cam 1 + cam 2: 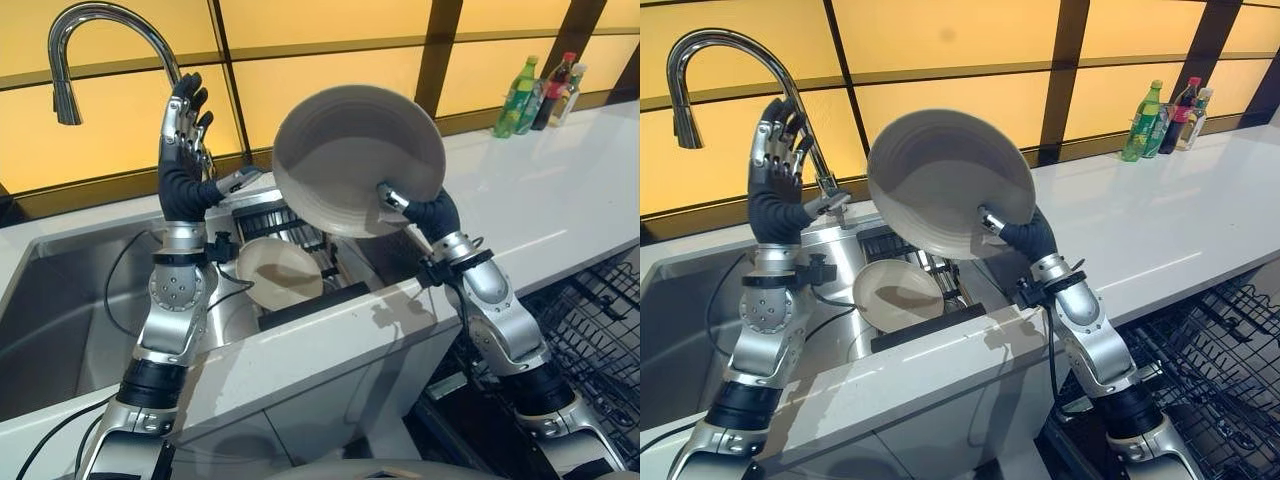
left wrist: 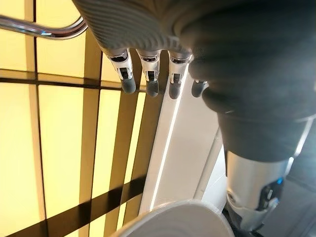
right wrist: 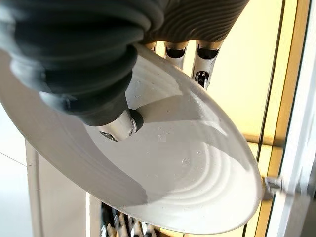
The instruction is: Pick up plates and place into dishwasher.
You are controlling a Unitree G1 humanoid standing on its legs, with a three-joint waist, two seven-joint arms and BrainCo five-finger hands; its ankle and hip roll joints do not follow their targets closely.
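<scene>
Nearest you, the black wire dishwasher rack sits low at your right, below the white countertop. Your right hand pinches the large grey round plate by its rim, tilted above the sink. Below it a cream plate leans in the sink rack. Your left hand is raised, fingers straight, beside the chrome arched faucet. Bottles stand far right.

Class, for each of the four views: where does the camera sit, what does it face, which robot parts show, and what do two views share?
Left eye view: head, down at the sink; both arms.
Right eye view: head, same scene; right hand pinches the grey plate.
Left wrist view: along the open left hand toward yellow wall panels.
Right wrist view: along the right hand onto the plate.
Shared: the plate.
</scene>
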